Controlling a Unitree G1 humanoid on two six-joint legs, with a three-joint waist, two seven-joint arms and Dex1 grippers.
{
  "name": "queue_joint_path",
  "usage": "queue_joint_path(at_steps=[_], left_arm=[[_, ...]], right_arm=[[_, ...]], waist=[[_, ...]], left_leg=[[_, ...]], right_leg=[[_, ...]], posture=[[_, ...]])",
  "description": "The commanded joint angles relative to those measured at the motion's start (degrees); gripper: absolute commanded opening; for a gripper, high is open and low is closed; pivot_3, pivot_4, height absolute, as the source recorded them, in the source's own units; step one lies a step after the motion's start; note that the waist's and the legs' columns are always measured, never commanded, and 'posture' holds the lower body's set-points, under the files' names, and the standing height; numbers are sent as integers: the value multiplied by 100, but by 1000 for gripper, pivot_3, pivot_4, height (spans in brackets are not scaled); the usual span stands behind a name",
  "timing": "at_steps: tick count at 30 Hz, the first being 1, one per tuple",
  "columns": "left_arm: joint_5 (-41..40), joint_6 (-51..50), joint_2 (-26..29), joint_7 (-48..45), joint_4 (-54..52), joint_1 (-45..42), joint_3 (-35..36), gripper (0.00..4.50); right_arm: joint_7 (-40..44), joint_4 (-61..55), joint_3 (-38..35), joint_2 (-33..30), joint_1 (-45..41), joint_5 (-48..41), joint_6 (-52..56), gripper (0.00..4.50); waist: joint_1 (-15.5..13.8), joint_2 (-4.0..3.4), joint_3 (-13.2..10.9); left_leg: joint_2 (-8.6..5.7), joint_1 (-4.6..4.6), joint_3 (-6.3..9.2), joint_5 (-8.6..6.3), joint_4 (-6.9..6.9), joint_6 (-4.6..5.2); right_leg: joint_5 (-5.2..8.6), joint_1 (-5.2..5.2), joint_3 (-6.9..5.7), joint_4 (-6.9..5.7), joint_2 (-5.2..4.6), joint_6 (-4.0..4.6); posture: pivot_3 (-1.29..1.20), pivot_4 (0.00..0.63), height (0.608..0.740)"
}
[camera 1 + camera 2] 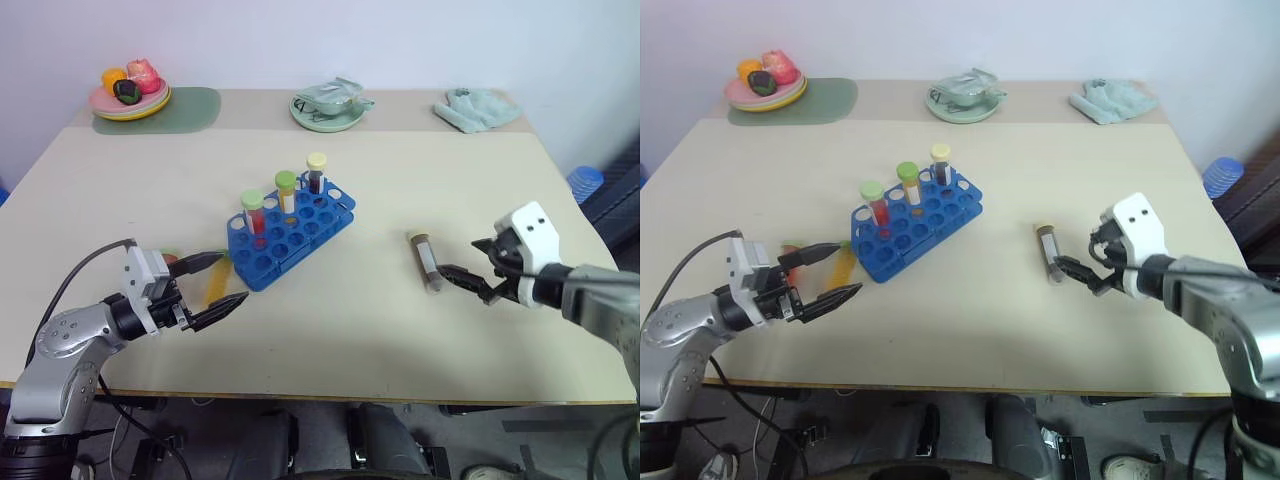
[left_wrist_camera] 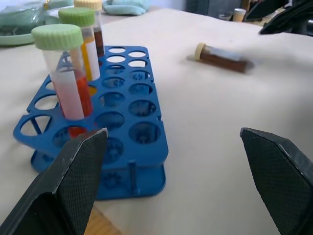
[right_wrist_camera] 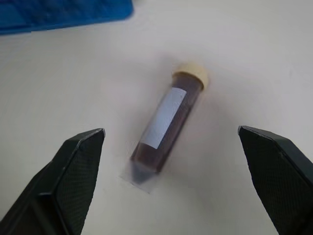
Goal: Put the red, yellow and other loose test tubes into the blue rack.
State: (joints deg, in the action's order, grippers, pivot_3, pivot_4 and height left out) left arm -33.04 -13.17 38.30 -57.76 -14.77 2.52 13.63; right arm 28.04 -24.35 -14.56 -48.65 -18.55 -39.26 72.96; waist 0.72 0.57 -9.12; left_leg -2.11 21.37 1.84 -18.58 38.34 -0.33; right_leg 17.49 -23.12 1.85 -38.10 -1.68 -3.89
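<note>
The scene was evenly and brightly lit, seemingly from overhead, with no harsh glare on the table (image 1: 400,330). Shadows were soft: a faint one lay under the blue rack (image 1: 290,232) and beside the brown tube (image 3: 166,125). The head views were sharp across the tabletop. In the left wrist view the near black fingers (image 2: 63,191) looked large and slightly soft, the rack was crisp, and the far brown tube with the background behind it was blurred. In the right wrist view the tube was mildly soft and the rack's edge was out of focus.
</note>
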Motion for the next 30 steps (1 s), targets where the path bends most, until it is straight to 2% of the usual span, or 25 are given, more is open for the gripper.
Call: queue_joint_path(at_steps=[1, 6, 12, 20, 30], left_arm=[[-62, -52, -2, 47, -202, -39, -18, 4449], [-99, -156, -32, 137, -319, -58, -84, 4449], [-134, -212, -82, 239, -525, 120, -71, 4449], [-134, -255, -153, 349, -746, 378, -46, 4449], [-118, -269, -249, 459, -924, 594, -84, 4449]], right_arm=[[-245, 781, 196, 137, -903, -11, 1111, 4500], [-458, 2255, 861, 399, -2348, 436, 1893, 4500], [-418, 3607, 1673, 474, -3453, 535, 1954, 4500], [-396, 4574, 2472, 485, -4137, 440, 1954, 4500], [-515, 5421, 2646, 903, -4666, 602, 1954, 4500]], waist=[[0, 0, 0], [5, -1, 0], [7, -1, 0], [11, -1, 0], [13, -2, 0]], left_leg=[[0, 3, 0, 0, -1, 0], [0, 11, -3, 0, -4, 1], [-1, 29, -7, -1, -9, 2], [-1, 44, -7, -2, -4, 3], [-1, 57, -8, -2, -5, 3]], right_leg=[[0, -4, 0, 1, 0, 0], [0, -15, 1, 2, -2, 1], [0, -34, 1, 4, -3, 1], [0, -46, 0, 5, -3, 1], [-1, -59, 0, 2, -3, 1]], posture=[[0, 150, 740], [0, 150, 740], [0, 150, 740], [0, 150, 740], [0, 150, 740]])
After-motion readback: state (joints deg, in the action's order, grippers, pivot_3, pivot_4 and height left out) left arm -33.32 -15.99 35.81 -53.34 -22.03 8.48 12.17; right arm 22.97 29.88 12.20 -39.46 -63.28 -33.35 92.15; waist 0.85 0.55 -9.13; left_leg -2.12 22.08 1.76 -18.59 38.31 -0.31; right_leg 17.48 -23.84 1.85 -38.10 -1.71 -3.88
